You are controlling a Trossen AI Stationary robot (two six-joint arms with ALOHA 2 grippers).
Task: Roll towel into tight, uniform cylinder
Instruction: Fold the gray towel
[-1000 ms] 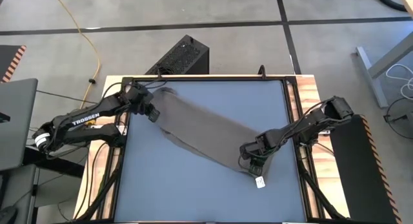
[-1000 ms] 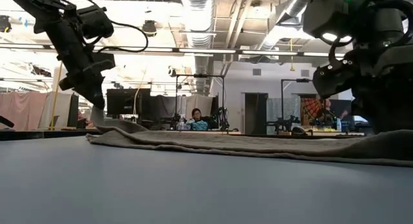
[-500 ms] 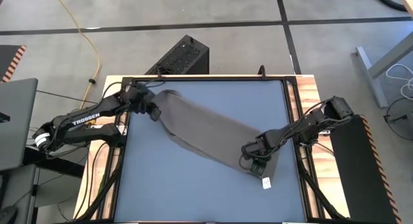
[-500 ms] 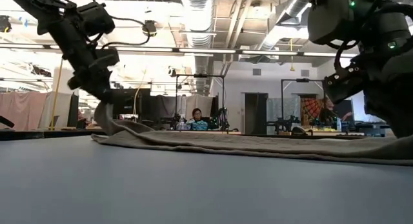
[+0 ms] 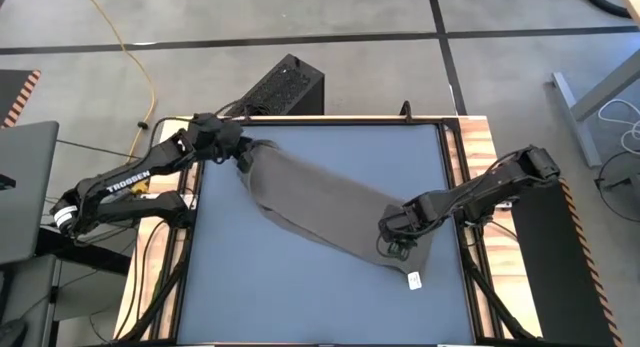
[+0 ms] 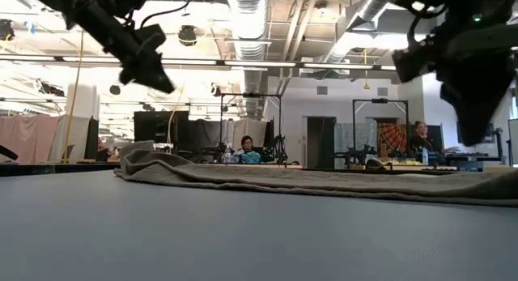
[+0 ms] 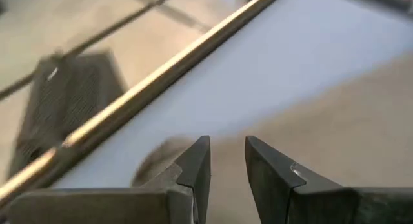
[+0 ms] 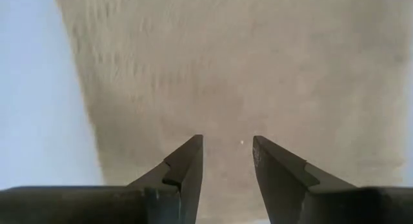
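On blue-grey table (image 5: 300,287): towel (image 5: 320,202) flat, diagonal; left gripper (image 5: 243,159), right gripper (image 5: 392,245) above, fingers apart, empty. Behind: workshop, seated person (image 6: 245,149).

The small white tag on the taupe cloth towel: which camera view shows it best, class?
The high view: the small white tag lies plainly at the taupe cloth towel's near right corner. The low view shows only the towel's edge, both wrist views only plain cloth; no tag.
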